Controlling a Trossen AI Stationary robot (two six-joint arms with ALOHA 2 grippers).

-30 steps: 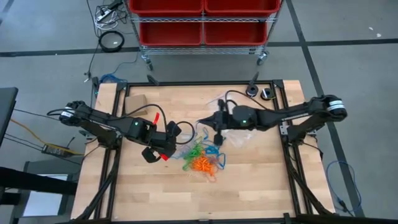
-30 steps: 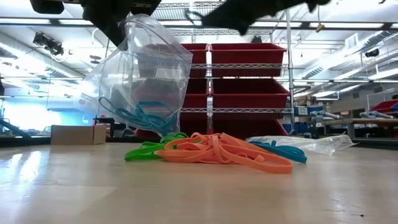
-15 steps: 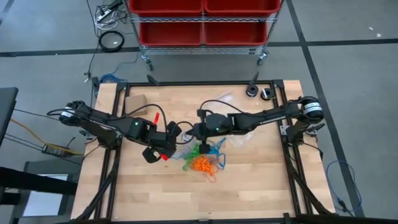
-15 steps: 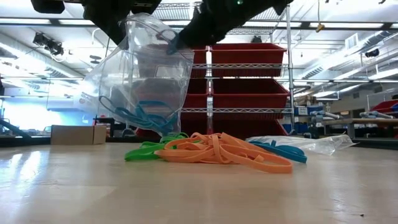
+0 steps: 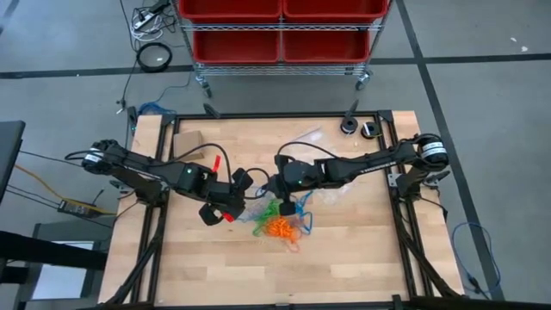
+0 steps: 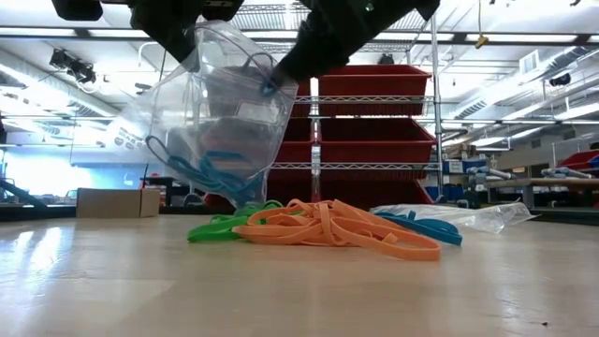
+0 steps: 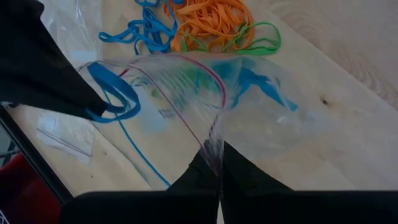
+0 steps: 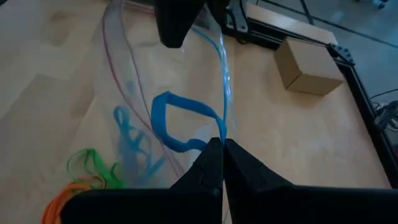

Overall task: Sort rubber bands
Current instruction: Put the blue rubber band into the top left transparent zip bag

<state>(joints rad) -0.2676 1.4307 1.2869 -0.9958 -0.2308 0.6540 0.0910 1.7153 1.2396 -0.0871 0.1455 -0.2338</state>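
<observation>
the left gripper point(image 7: 217, 163) is pinched tight on the rim of a clear zip bag point(image 6: 211, 117) and holds it lifted off the table point(image 5: 344, 250), mouth open, just beside the pile of rubber bands point(image 5: 280, 222) at the table's middle. several blue bands point(image 6: 211, 173) sag in the bag's low corner, beside the pile's green end. the right gripper point(image 8: 222, 148), fingers closed, nips one blue rubber band point(image 8: 177, 124) at the bag's mouth; the loop hangs just inside the opening, directly over the pile's blue and green end.

the pile itself lies flat on the wood: orange bands point(image 6: 346, 229) in the middle, green ones point(image 6: 220, 227) toward the bag, blue ones point(image 6: 426, 225) on the far side, touching a second clear bag point(image 6: 468, 217) that lies limp on the table beside the pile.

room to move: the wood on the near side of the pile is open all the way to the front edge, and wide bare strips run from the pile toward both side rails. a small tan cardboard box point(image 5: 189, 140) sits well apart from the pile, near the back left corner. two small round dark things point(image 5: 359, 127) rest at the back right corner. beyond the back edge stands a wire cart with red bins point(image 5: 280, 26).

a faint printed panel shows on the held bag, but its writing is too blurred to read.
</observation>
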